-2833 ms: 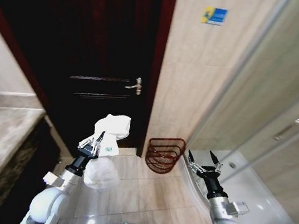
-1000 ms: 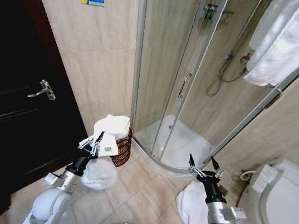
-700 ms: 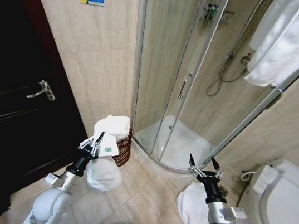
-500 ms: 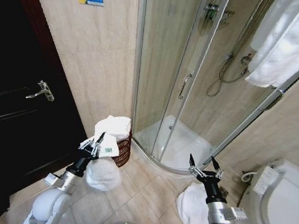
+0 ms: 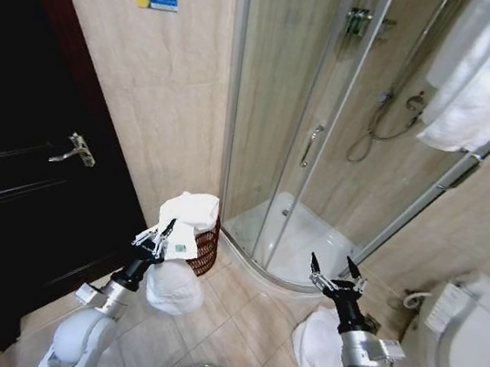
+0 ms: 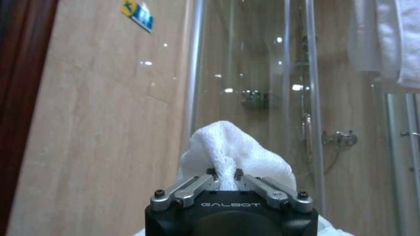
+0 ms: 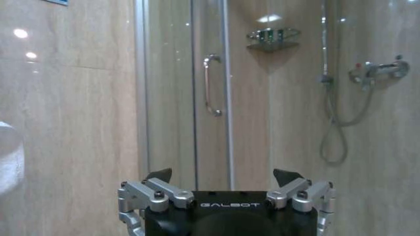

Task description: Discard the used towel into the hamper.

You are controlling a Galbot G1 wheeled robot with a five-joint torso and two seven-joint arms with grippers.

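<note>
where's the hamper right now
In the head view the hamper sits on the floor against the tiled wall beside the shower door, mostly hidden behind the towel in the left tool.

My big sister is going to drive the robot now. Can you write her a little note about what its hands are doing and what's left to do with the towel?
Left tool: shut on the white towel, held up in front of the robot at the left.
Right tool: open, holding nothing, raised at the right.
Hamper: on the floor by the wall next to the shower door, partly hidden behind the towel.
Done: the towel is picked up and the robot faces the hamper.
Left: get the towel over the hamper and let go.
Another white towel lies on the floor near the right arm.
</note>
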